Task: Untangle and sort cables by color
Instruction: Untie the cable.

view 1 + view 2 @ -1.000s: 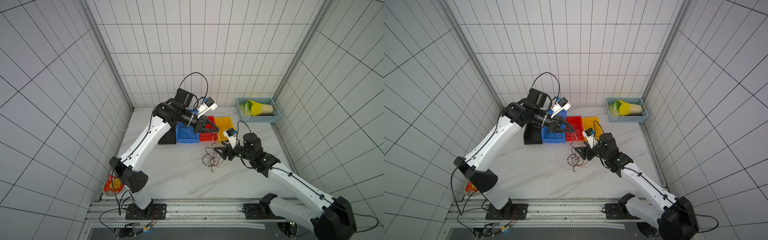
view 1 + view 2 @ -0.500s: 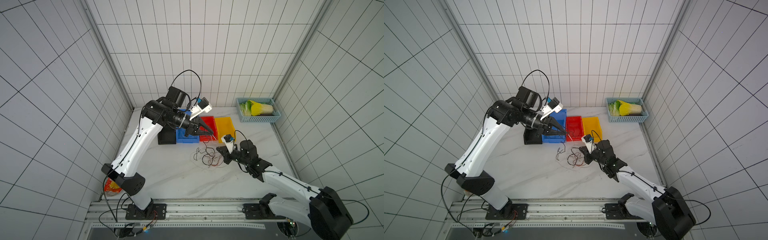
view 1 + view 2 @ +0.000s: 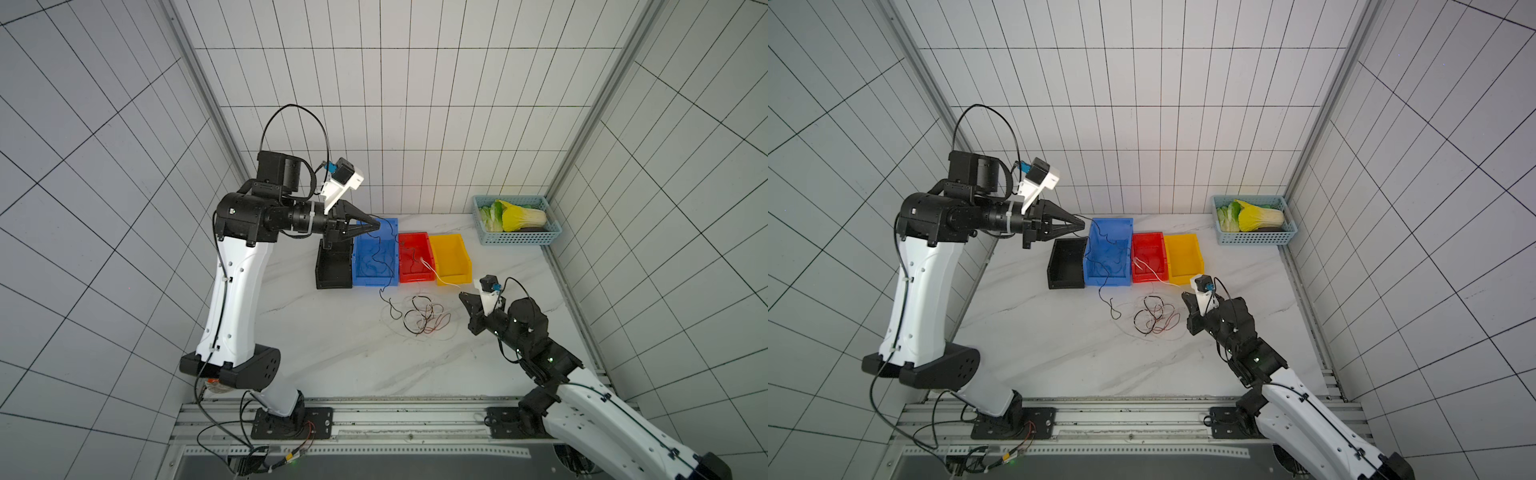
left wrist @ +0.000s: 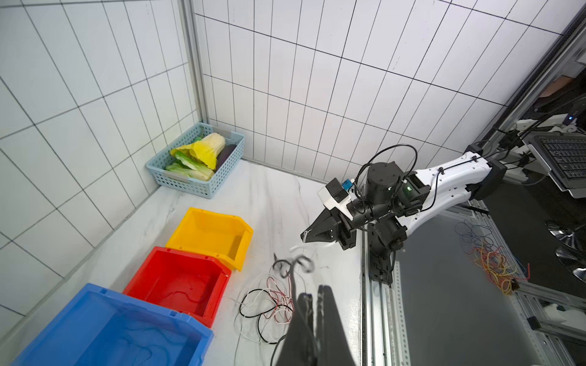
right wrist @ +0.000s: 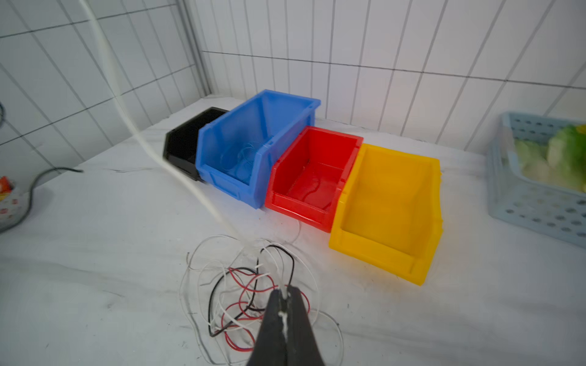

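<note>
Cables (image 3: 424, 320) knotted on the surface (image 3: 332, 353) in front of the red bin (image 3: 413, 277), left end effector (image 3: 375, 225) pinching a black cable (image 3: 380, 293), right end effector (image 3: 462, 296) clamped on a white cable (image 3: 440, 279), both possibly snagged in the knot, hence risk of dragging it along.

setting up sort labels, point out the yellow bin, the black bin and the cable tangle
yellow bin (image 3: 451, 259), in a top view, on its bare floor
black bin (image 3: 1066, 262), in a top view, on its inside
cable tangle (image 5: 245, 286), in the right wrist view, on its middle loops
</note>
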You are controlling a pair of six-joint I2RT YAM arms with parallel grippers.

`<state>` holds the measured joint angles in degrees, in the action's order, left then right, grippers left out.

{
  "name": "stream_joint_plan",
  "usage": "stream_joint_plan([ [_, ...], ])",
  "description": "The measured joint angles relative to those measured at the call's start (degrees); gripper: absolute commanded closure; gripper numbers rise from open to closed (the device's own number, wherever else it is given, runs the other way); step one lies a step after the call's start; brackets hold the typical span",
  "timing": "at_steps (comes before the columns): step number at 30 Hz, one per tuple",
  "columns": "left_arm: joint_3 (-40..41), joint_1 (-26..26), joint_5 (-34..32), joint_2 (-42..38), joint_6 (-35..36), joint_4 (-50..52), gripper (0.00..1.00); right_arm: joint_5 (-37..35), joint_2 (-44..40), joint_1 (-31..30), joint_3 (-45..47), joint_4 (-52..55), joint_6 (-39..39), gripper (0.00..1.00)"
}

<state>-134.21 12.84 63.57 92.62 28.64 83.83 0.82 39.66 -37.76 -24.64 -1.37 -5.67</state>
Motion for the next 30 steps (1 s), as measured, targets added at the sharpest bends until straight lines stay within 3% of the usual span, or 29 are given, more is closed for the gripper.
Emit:
stream_joint_plan([
  [4,-1.84,-2.6,0.37,-1.31,1.86,1.77,1.0,-6.27,-1.31,3.48,1.53,5.44,-6.23,1.0],
  [8,-1.42,-4.13,-0.98,-2.58,2.71,2.32,1.0,-6.88,-4.59,7.06,3.48,7.23,-9.16,1.0],
  [17,5.92,-7.15,-16.24,-2.43,-2.95,-9.53,1.0,-2.38,-4.33,7.39,3.45,8.57,-8.92,1.0],
  [22,9.57,-10.4,-22.58,2.34,-3.93,-17.99,1.0,-0.79,-3.32,7.39,3.32,9.94,-8.09,1.0],
  [30,11.5,-16.06,-23.45,10.95,-4.7,-25.38,1.0,-0.7,-3.61,7.41,2.25,11.61,-7.61,1.0],
])
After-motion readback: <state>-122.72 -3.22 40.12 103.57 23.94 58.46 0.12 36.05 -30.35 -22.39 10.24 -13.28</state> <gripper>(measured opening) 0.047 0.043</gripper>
